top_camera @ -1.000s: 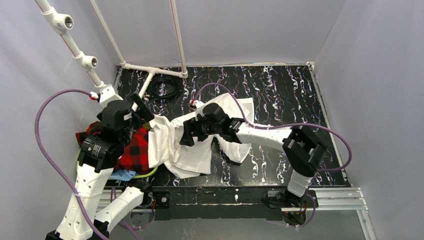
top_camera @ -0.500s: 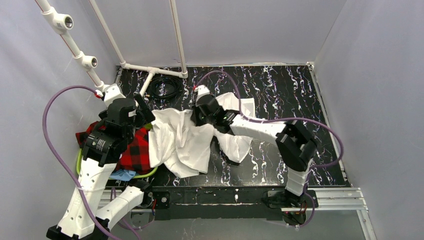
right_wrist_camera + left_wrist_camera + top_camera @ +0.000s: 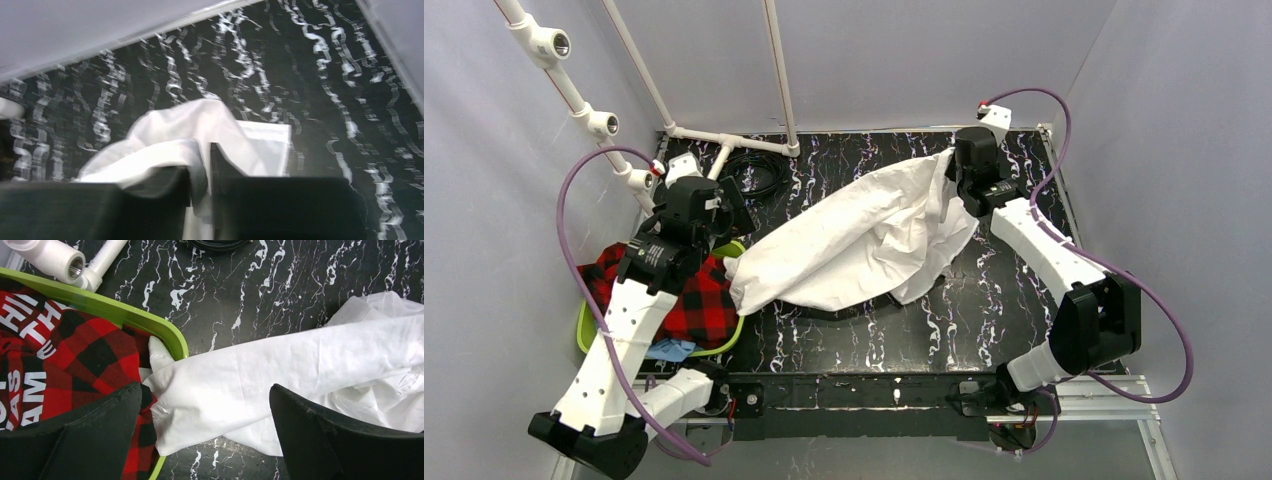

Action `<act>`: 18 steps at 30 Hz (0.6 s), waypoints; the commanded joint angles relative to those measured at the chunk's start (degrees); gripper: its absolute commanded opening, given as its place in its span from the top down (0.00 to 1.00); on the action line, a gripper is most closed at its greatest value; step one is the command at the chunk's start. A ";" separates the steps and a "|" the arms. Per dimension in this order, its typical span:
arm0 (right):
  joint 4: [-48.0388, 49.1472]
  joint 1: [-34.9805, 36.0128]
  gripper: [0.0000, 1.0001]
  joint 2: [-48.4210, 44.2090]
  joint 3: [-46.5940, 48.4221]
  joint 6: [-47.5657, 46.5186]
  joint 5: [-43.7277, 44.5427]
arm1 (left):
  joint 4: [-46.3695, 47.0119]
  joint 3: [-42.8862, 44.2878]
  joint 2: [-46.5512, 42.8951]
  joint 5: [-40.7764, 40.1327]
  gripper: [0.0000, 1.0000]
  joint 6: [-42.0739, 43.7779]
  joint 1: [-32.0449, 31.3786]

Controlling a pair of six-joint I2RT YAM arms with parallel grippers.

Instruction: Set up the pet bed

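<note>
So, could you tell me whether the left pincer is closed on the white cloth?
No, the left pincer stands wide open, its two fingers apart on either side of the white cloth.

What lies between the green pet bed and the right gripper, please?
The white sheet spans that stretch over the black table, from the green pet bed to the right gripper pinching it; the top view shows this.
</note>
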 commanded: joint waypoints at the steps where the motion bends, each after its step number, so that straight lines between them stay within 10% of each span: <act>1: -4.53 -0.58 0.35 0.95 0.54 -1.58 -3.98 | 2.64 -1.63 1.78 2.32 0.02 1.41 0.42; 5: -10.79 -0.46 0.15 -1.19 1.99 0.70 -7.44 | 3.23 -3.05 5.51 5.47 0.02 1.12 0.53; 12: -22.11 -0.28 0.11 -6.92 3.48 6.61 -13.48 | 2.86 -5.86 9.20 7.83 0.02 -1.51 0.77; 18: -0.08 8.75 0.11 -9.32 -4.91 3.39 -36.28 | 4.28 -9.30 9.76 12.54 0.02 -3.62 2.84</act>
